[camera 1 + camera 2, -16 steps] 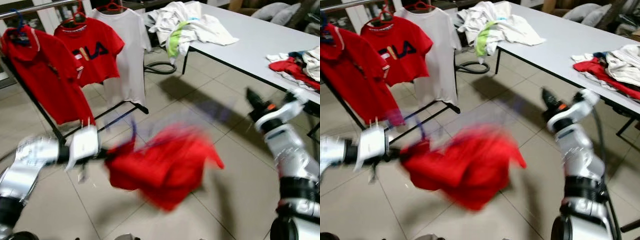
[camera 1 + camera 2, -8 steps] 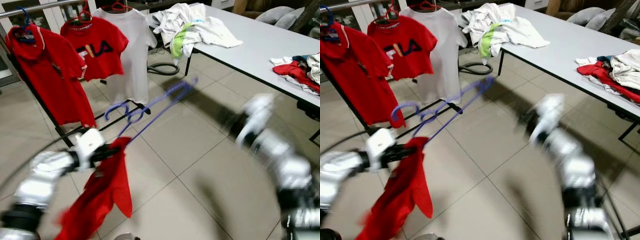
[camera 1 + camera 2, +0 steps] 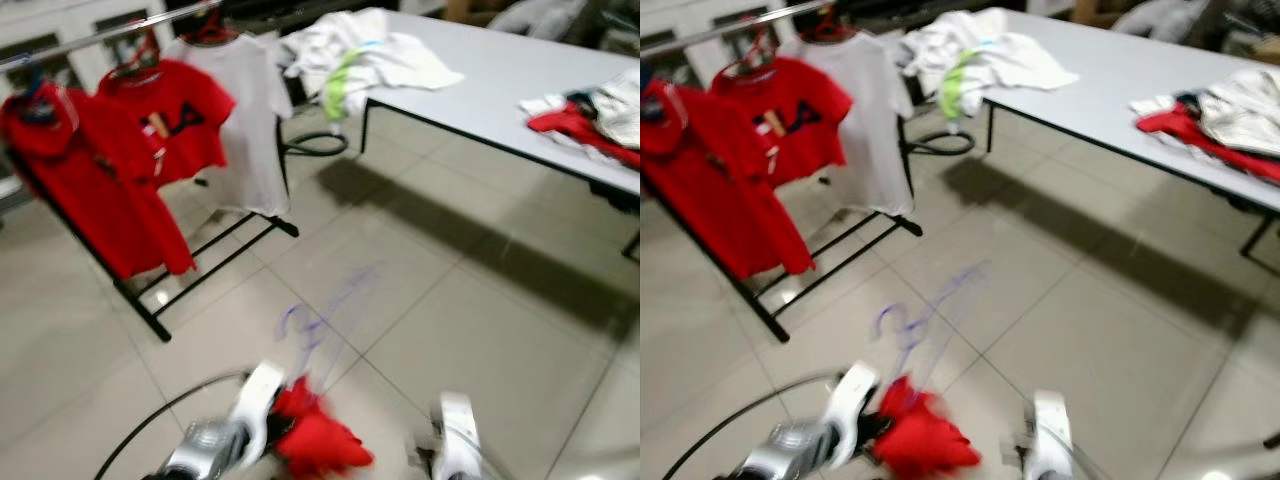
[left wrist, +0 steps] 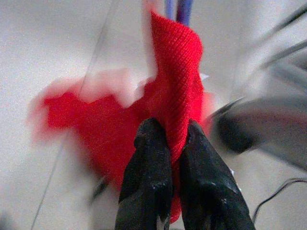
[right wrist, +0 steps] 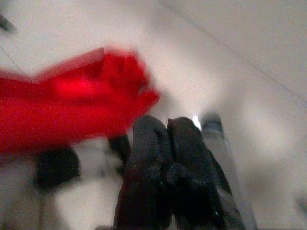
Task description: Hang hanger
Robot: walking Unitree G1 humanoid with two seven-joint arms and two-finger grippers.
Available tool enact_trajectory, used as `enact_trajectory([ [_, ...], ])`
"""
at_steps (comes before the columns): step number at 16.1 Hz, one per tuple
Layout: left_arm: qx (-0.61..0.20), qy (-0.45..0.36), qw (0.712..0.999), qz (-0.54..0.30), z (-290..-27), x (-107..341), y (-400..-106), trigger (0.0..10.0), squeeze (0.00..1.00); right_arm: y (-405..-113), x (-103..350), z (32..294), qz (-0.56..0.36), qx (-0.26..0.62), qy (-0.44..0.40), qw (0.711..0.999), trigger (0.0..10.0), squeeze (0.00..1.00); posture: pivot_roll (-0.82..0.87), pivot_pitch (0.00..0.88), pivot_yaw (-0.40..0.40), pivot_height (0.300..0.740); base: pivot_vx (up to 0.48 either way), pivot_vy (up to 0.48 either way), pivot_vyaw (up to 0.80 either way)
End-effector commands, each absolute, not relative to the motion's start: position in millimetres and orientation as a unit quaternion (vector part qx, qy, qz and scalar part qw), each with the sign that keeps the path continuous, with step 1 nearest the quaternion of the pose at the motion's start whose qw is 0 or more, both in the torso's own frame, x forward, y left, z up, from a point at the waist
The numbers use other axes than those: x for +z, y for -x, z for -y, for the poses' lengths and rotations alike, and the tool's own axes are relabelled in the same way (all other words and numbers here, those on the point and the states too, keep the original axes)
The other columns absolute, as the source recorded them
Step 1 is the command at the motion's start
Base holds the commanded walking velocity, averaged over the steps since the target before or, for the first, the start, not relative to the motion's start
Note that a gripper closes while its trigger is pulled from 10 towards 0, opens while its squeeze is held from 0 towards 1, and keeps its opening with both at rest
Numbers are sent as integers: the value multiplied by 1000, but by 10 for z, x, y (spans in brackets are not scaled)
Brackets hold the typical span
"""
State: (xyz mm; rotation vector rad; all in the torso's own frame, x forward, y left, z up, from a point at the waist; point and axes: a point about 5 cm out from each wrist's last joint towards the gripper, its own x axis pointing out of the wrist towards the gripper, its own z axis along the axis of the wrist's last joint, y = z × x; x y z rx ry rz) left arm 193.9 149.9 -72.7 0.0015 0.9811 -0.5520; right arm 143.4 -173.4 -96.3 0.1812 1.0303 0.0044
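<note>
Heavy blur, both arms cut off at the bottom edge. Left gripper [image 4: 173, 139] low over the floor, fingers pinched on a red garment [image 3: 315, 440]; faint blue hanger [image 3: 325, 315] rising from it, hard to make out. Right gripper [image 5: 168, 129] pressed together, empty. Beyond, rack [image 3: 150, 310] with three hung shirts; table [image 3: 520, 80] with two clothes piles.

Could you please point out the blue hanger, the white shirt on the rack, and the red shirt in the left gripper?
blue hanger [image 3: 325, 318], left eye view, on its blurred wire.
white shirt [image 3: 250, 120], left eye view, on its chest.
red shirt [image 4: 175, 81], left wrist view, on the fold above the fingers.
left gripper [image 4: 175, 158], left wrist view, between its fingertips.
</note>
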Motion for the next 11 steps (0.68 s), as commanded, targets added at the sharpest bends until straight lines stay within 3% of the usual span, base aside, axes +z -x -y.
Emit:
enact_trajectory([
  [1, -221, -39, 846, -484, -1672, -755, -1917, 0, 0, -1290, -1022, 1843, -531, -4, -41, 846, 10000, 0, -164, 0, 147, 740, 0, 0, 0],
  [3, -240, -13, 867, -437, -1504, -704, -2004, 0, 0, -1143, -1054, 1870, -522, 5, -31, 853, 10000, 0, -157, 0, 129, 740, 0, 0, 0],
  [4, -206, 29, 889, -408, -1428, -679, -2060, 0, 0, -998, -1090, 1861, -520, 7, -23, 854, 10000, 0, -130, 0, 98, 740, 0, 0, 0],
  [5, -196, 39, 891, -407, -1423, -686, -2053, 0, 0, -982, -1094, 1863, -519, 1, -23, 855, 10000, 0, -130, 0, 98, 740, 0, 0, 0],
  [7, -231, -8, 904, -360, -1413, -568, -2206, 0, 0, -1613, -800, 1967, -374, -42, -27, 926, 10000, 0, -101, 0, 66, 740, 0, 0, 0],
  [8, -277, -25, 908, -314, -1363, -420, -2370, 0, 0, -2099, -437, 1968, -248, -1, -12, 969, 10000, 0, -97, 0, 55, 740, 0, 0, 0],
  [9, -356, -43, 898, -256, -1268, -209, -2535, 0, 0, -2516, 33, 1960, -120, 52, -23, 991, 10000, 0, -93, 0, 41, 740, 0, 0, 0],
  [10, -404, -50, 891, -202, -1214, 6, -2668, 0, 0, -2756, 470, 2003, -21, 77, -28, 996, 10000, 976, -87, 0, 23, 740, 0, 0, 0],
  [11, -413, -47, 891, -181, -1240, 146, -2758, 0, 0, -2871, 768, 2041, 33, 98, -28, 994, 10000, 1000, -87, 0, 11, 740, 0, 0, 0],
])
